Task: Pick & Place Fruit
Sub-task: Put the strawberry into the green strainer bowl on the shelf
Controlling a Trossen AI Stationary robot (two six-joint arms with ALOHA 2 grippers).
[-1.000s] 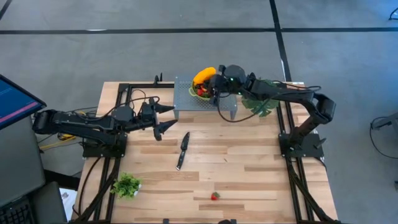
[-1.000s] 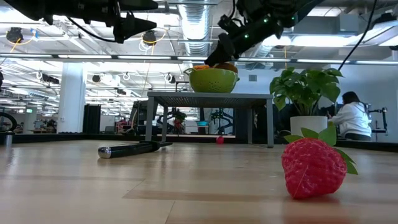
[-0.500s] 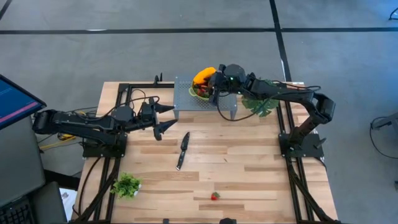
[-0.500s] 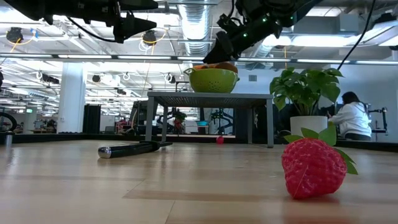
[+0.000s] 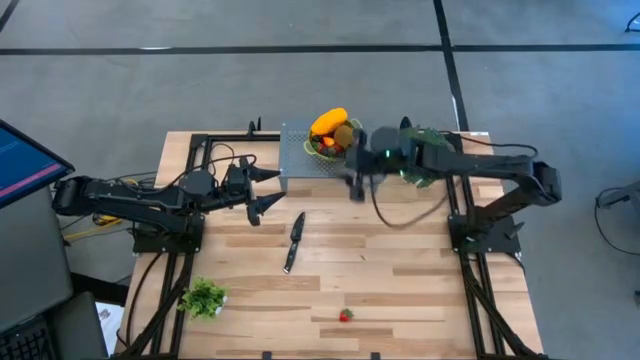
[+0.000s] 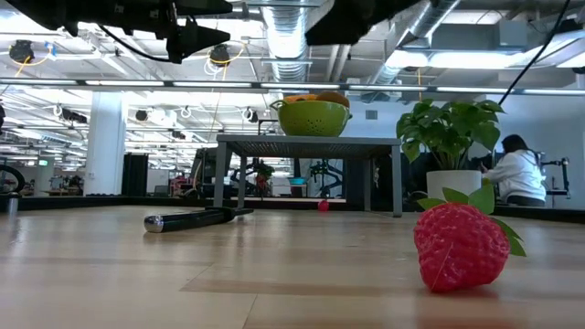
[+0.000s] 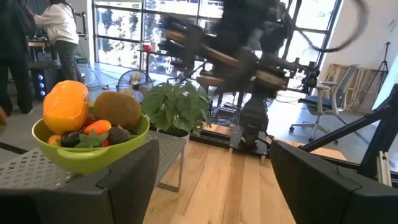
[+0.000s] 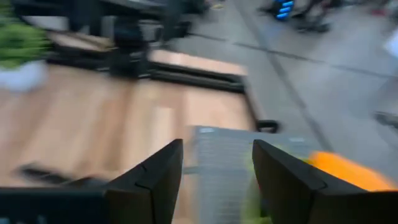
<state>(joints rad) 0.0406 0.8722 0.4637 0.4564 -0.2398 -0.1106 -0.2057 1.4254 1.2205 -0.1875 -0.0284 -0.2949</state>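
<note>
You have a wooden table (image 5: 400,270) in front of you, both arms over its far half. The left arm (image 5: 130,198) reaches in from the left side and waits, its left gripper (image 5: 262,190) hanging above the boards just left of the metal stand, fingers spread wide and holding nothing. Your right arm (image 5: 480,170) stretches across from the right, and the right gripper (image 5: 356,178) sits above the near right corner of the stand, blurred in the overhead view. Its wrist view shows the two fingers (image 8: 155,180) parted with nothing between them, so it has let go.

The perforated metal stand (image 5: 300,160) is at the table's far edge, and the green bowl (image 6: 313,117) sits on top of it. Most of your fruit is in that bowl: the large yellow-orange fruit (image 7: 65,107) stands tallest, the brown kiwi (image 7: 117,109) leans just beside it, and small orange, red and dark pieces (image 7: 99,134) lie low against the rim.

A potted leafy plant (image 6: 450,137) stands to the right of the stand, partly under the right arm. A black-handled knife (image 5: 293,241) lies flat on the boards in front of the stand. A smaller green plant (image 5: 204,297) rests near the front left corner.

One strawberry (image 5: 345,315) lies alone near the front edge, well apart from the bowl and both grippers. Another tiny red piece (image 6: 323,206) rests on the table under the stand.
</note>
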